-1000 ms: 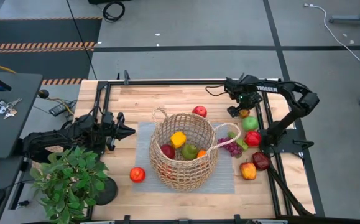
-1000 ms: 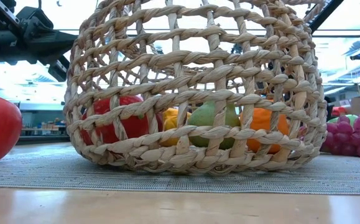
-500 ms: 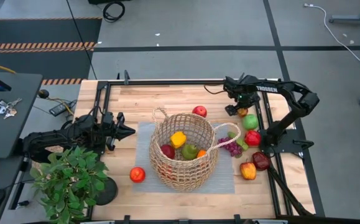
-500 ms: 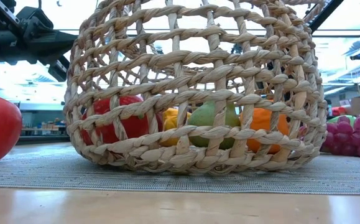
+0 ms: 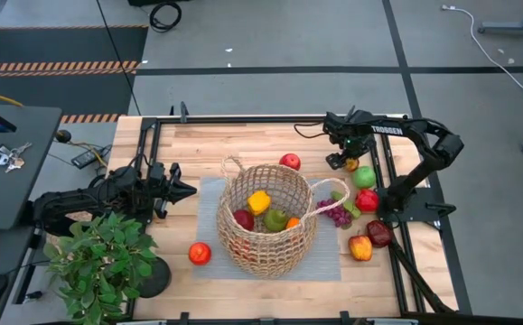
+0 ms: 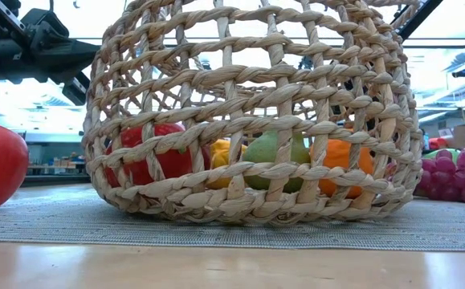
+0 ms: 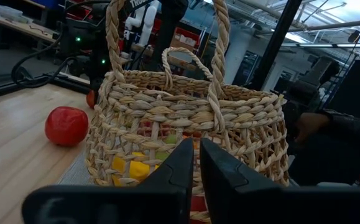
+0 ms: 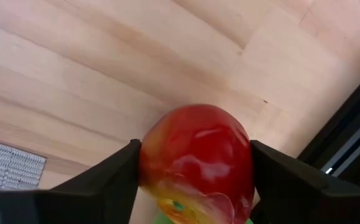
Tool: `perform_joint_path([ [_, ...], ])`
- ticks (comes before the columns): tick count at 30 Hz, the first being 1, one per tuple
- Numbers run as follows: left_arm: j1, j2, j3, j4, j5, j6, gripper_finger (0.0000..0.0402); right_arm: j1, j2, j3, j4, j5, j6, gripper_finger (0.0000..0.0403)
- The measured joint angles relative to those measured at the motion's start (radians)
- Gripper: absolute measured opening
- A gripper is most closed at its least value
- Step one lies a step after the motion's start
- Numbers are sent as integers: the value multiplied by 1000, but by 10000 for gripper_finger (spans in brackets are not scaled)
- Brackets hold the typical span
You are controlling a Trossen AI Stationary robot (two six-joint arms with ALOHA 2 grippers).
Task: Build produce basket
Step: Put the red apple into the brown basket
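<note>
The wicker basket [image 5: 267, 217] stands on a grey mat [image 5: 209, 209] at the table's middle, holding a yellow pepper [image 5: 258, 201] and red, green and orange produce. It fills the low view [image 6: 248, 120]. My right gripper [image 5: 350, 160] points down at the far right and is shut on a red-and-yellow apple [image 8: 195, 158]. My left gripper [image 5: 189, 190] is shut and level, left of the basket, holding nothing [image 7: 195, 165]. My right gripper pinches the red-and-yellow apple between its two fingers, one on each of its opposite sides [image 8: 143, 163]. The fingers come from above, pointing down. The apple's yellow end faces the camera. I cannot tell whether it rests on the table.
Loose produce lies around: a red apple [image 5: 289, 162] behind the basket, a red fruit [image 5: 200, 254] at the near left, grapes [image 5: 338, 214], a green apple [image 5: 363, 178], a red apple [image 5: 367, 200], a dark red fruit [image 5: 379, 233], an orange pepper [image 5: 360, 247]. A potted plant [image 5: 103, 262] stands near left.
</note>
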Motion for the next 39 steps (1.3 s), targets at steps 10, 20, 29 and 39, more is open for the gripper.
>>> perform_joint_path([
  [10,0,0,0,0,0,1,29,28,-4,7,-37,0,3,272],
  [20,0,0,0,0,0,0,33,113,-178,134,-101,-45,43,272],
  [29,0,0,0,0,0,0,32,291,-402,216,98,-130,134,273],
  [39,0,0,0,0,0,0,31,547,-529,216,568,-187,128,273],
])
